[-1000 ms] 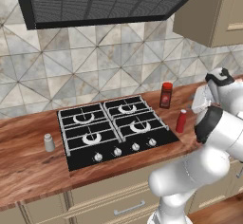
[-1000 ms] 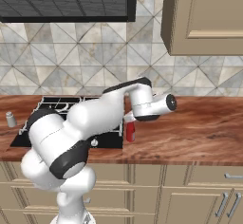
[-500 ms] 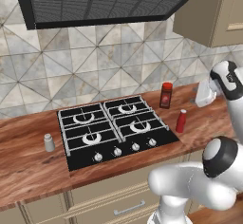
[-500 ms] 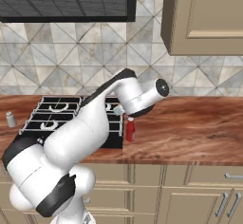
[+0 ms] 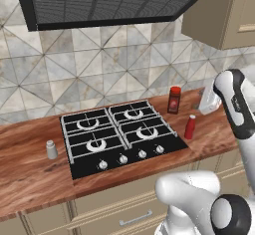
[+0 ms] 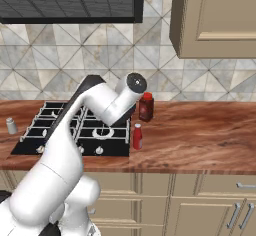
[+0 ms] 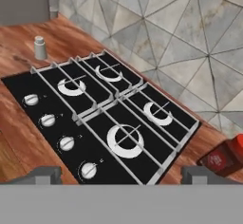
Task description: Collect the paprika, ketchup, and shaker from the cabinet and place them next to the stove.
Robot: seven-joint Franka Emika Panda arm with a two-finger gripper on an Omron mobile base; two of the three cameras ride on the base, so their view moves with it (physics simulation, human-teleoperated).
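On the wooden counter, right of the stove, stand the paprika and the ketchup; the shaker stands left of it. The gripper hangs above the counter right of the stove, its jaws wide and holding nothing.

— What did the room look like around the wooden counter?

— Behind the counter ran a wall of grey and beige triangle-patterned tiles. Above it hung a dark range hood with a ribbed underside.

— And cupboards?

— Beige wall cupboards sat to the right of the hood. Under the counter were beige drawers and doors with metal bar handles. The light was even and soft.
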